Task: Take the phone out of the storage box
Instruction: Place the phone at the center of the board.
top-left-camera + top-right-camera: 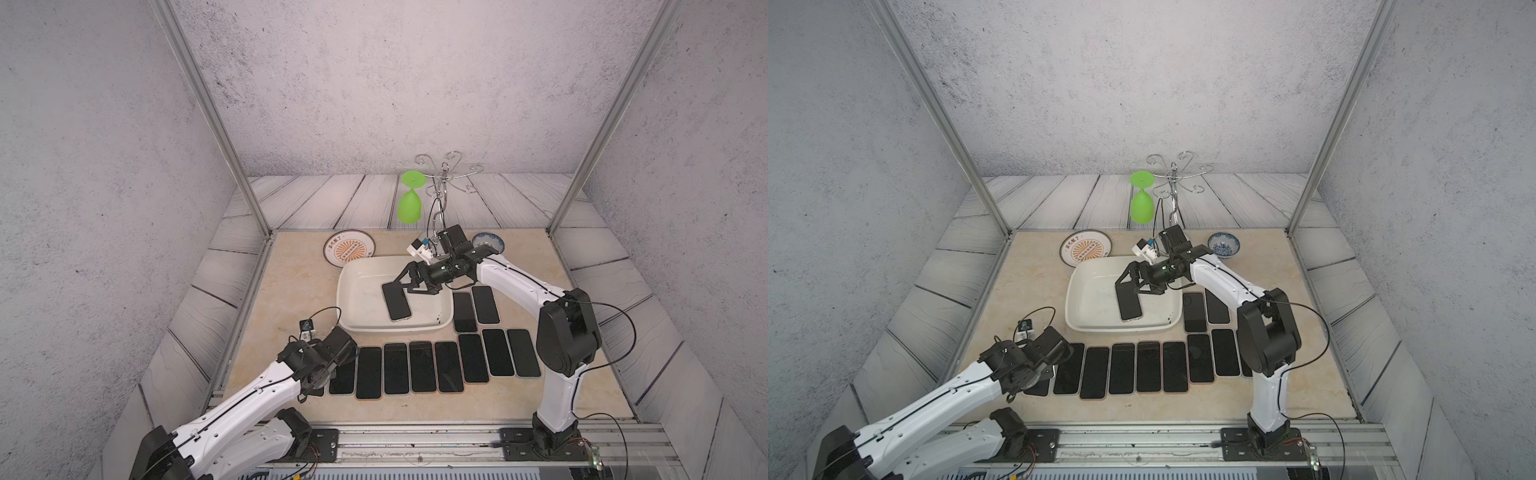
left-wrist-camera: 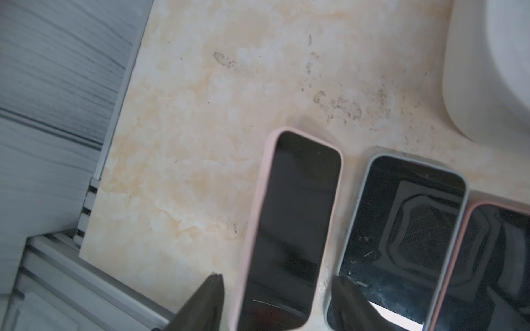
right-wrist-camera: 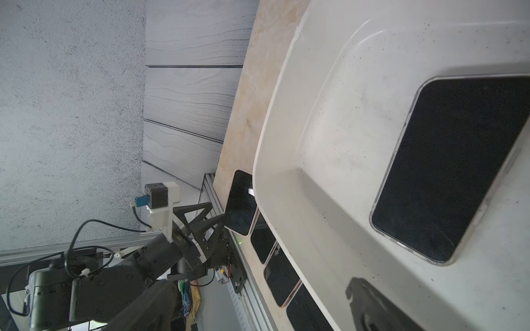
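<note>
Your two top views look down from high above the arm bases toward the back wall, taking in the whole counter (image 1: pixel 291 282) from well back. Your left wrist camera hangs close over the row of phones (image 2: pixel 289 229), with a corner of the storage box (image 2: pixel 487 71) in shot. Your right wrist camera sits close over the box, looking across it at the left arm (image 3: pixel 160 252). All four views share the box and the phone row
</note>
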`<state>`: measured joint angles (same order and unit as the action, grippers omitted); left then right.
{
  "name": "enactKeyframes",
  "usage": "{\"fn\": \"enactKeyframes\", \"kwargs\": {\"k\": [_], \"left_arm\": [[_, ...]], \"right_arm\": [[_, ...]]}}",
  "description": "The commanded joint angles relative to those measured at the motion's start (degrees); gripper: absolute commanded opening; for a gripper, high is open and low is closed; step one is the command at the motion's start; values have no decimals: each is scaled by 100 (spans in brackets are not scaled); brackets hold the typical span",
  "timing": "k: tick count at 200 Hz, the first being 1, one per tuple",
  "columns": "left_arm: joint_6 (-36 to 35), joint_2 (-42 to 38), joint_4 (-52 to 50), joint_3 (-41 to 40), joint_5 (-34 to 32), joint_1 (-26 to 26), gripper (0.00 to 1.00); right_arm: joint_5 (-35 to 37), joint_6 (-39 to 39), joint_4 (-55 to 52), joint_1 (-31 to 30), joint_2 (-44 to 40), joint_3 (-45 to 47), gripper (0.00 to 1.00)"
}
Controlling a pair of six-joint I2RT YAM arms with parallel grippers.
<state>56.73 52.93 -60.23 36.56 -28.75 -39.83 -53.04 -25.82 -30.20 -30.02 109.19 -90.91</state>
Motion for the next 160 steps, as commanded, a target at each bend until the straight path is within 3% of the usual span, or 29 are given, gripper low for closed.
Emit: {"fn": "enactKeyframes", "kwargs": {"k": [1, 35, 54, 80, 90, 121, 160], "left_arm": [[52, -113, -135, 130, -164, 440, 71], [39, -714, 58, 150, 146, 1649, 73], [-392, -541, 487, 8, 945, 2791, 65], [-755, 207, 1159, -136, 1674, 3817, 32], [-830, 429, 1447, -210, 1770, 3955, 21], [-872, 983, 1696, -257, 2316, 4019, 0], [-639, 1030, 2374, -1133, 2825, 3998, 0]], "right_arm": [[-53, 113, -109, -40, 130, 55, 99], [-23, 119, -108, -54, 173, 33, 99], [-70, 103, -70, -57, 215, 30, 99], [-84, 116, -81, -67, 226, 29, 99], [-74, 134, -103, -68, 226, 36, 99], [-56, 187, -165, -72, 203, 32, 99], [-53, 243, -210, -65, 228, 34, 99]]}}
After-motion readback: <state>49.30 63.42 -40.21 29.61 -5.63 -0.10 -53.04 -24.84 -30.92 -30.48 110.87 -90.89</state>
